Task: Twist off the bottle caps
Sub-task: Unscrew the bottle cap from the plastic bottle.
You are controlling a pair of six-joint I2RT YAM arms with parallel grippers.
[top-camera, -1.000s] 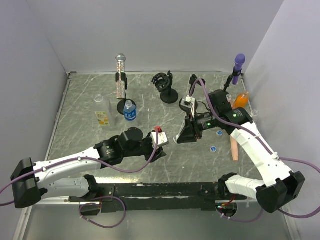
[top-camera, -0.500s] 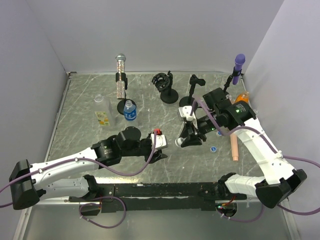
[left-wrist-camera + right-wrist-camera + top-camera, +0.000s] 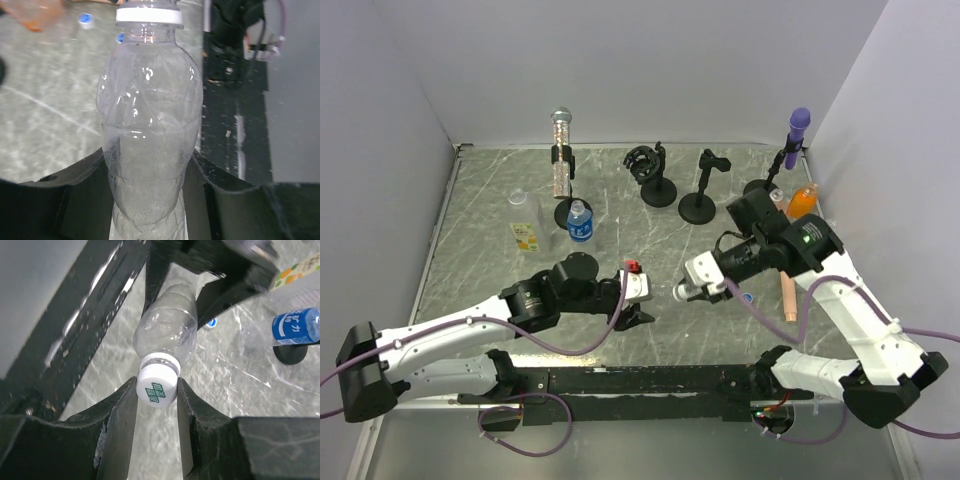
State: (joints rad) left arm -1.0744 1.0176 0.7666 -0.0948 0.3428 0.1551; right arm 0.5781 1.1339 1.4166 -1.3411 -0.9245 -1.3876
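A clear unlabelled bottle [image 3: 150,125] lies level above the table, its body clamped between the jaws of my left gripper [image 3: 150,205]. My left gripper [image 3: 642,300] points right. The bottle's white cap [image 3: 157,387], printed in green, sits between the fingers of my right gripper [image 3: 156,390], which is shut on it. In the top view my right gripper [image 3: 680,292] meets the left one mid-table. A blue-labelled bottle [image 3: 580,222], one with a yellow-green label [image 3: 527,233] and an orange bottle [image 3: 802,200] stand further back. A loose blue cap [image 3: 211,323] lies on the table.
A silver glitter microphone [image 3: 560,150] on a stand is at the back left, a purple one [image 3: 798,125] at the back right. Two black stands [image 3: 660,185] [image 3: 698,200] are in the back middle. A pale pink stick [image 3: 788,297] lies at the right.
My right arm has swung slightly right and towards the near edge, and its gripper has turned at the cap of the bottle held by the left gripper. The left arm shifted only slightly.
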